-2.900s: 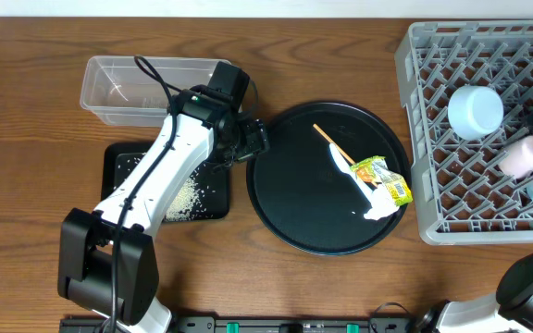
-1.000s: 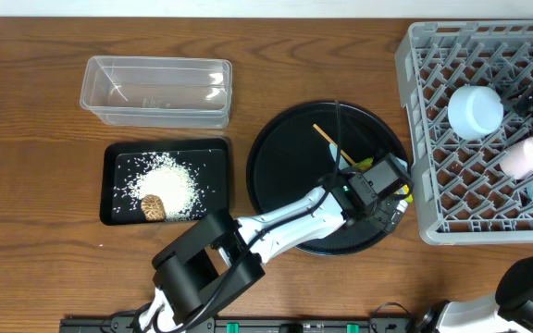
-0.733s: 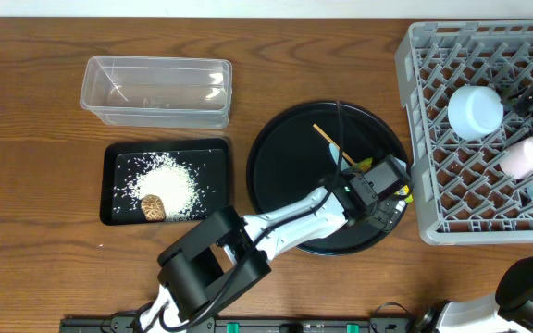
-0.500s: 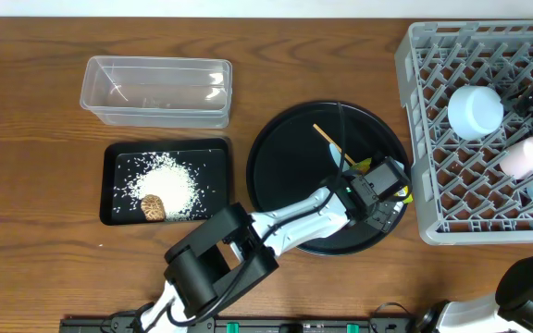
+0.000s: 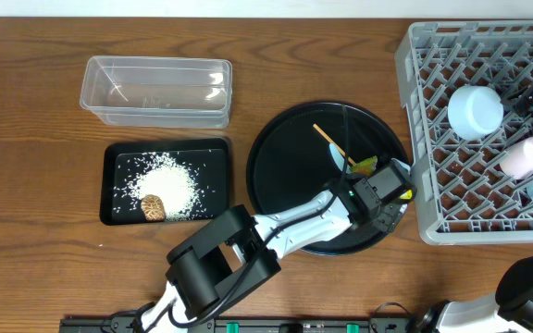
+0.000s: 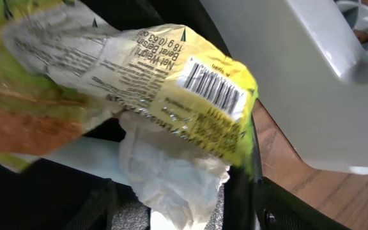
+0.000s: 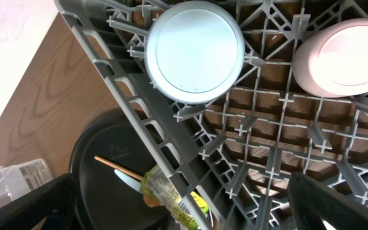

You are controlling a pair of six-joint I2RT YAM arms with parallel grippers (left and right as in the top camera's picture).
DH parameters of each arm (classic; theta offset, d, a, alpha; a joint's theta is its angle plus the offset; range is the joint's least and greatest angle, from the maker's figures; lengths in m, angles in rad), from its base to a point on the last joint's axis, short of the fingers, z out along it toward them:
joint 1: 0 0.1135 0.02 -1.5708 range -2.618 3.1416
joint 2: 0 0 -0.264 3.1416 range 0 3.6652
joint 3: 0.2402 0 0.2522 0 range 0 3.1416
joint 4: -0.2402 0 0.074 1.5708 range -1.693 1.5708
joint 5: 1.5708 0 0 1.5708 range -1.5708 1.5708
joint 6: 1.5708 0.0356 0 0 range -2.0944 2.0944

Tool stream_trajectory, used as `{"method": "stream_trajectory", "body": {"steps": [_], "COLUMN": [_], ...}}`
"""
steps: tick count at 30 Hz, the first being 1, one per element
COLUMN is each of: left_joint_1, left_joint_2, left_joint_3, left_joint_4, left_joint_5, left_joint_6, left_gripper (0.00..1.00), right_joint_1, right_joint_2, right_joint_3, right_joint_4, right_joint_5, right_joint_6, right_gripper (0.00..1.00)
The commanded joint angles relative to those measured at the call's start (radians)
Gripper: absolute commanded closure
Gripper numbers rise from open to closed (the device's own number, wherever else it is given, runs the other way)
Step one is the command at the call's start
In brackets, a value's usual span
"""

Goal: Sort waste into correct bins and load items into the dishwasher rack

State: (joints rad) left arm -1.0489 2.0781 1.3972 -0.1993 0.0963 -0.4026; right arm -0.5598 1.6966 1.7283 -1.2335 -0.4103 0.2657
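Crumpled yellow-green wrapper lies over a crumpled white tissue at the right edge of the round black tray, beside the grey plastic dishwasher rack. The nearer left hand straddles it, fingers spread, with the wrapper's length running across the gap. The hand has edged right since a second ago, its fingers narrowing.

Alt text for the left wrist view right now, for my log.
A crumpled yellow-green wrapper with a barcode fills most of the frame, with a white tissue bunched beneath it. A corner of the grey rack shows at upper right, wood table below it.
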Motion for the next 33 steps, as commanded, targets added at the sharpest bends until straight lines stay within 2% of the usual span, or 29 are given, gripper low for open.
{"method": "stream_trajectory", "body": {"steps": [1, 17, 19, 26, 33], "left_joint_1": [-0.003, -0.003, -0.003, -0.003, -0.003], "left_joint_2": [0.026, 0.059, 0.057, 0.033, 0.028], "left_joint_3": [-0.002, -0.002, -0.001, 0.000, 0.000], "left_joint_4": [0.003, 0.014, 0.015, 0.014, -0.001], "left_joint_5": [-0.036, -0.049, -0.049, -0.048, -0.044], "left_joint_6": [0.009, 0.009, 0.009, 0.008, 0.002], "left_gripper": [0.30, 0.34, 0.40, 0.48, 0.71], "right_joint_1": [-0.004, -0.004, -0.004, -0.004, -0.004], "right_joint_2": [-0.017, -0.017, -0.017, -0.017, -0.017], "right_joint_3": [0.015, 0.015, 0.015, 0.015, 0.015], "right_joint_4": [0.000, 0.000, 0.000, 0.000, 0.000], "right_joint_5": [0.003, 0.003, 0.003, 0.003, 0.003], "right_joint_6": [-0.016, -0.016, -0.016, -0.016, -0.016], "right_gripper": [0.01, 0.01, 0.01, 0.01, 0.01]}}
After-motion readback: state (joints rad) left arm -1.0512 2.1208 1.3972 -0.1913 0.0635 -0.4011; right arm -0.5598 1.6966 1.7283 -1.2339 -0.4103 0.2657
